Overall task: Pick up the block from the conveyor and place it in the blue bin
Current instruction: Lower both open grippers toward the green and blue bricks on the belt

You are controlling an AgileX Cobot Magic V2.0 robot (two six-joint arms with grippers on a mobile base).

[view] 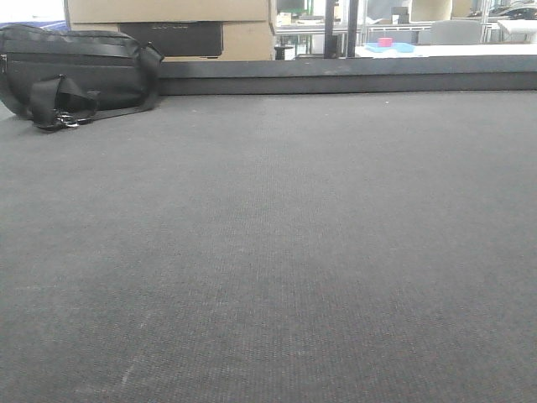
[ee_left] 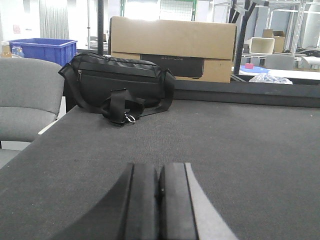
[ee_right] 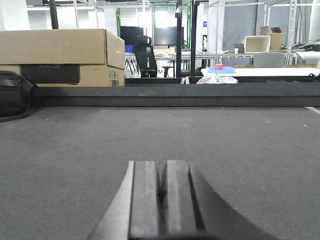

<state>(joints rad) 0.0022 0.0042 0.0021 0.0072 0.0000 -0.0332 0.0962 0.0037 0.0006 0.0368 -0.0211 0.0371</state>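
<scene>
In the front view the conveyor [view: 268, 252] filled nearly everything we could see, a flat dark grey woven belt with its weave lines running away from the camera and its dark far rail [view: 352, 80] lying straight across from left to right; which way its long axis ran, we honestly couldn't tell. A black bag [view: 75, 71] sat on the far left corner with a cardboard box [view: 168, 13] behind it, and way back on a white table was a small pink block [view: 384, 42] on a light blue tray. The left wrist view gave us the left gripper [ee_left: 160, 200] low over the belt, its jaws pressed flat together with nothing between them. This was also the only view with the belt's left edge, a grey chair [ee_left: 27, 95] just beside it, and the blue bin [ee_left: 42, 50] off the belt behind the chair. The right wrist view had the right gripper [ee_right: 162, 195] closed up and empty the same way, and looked deeper into the workshop of racks and desks.
</scene>
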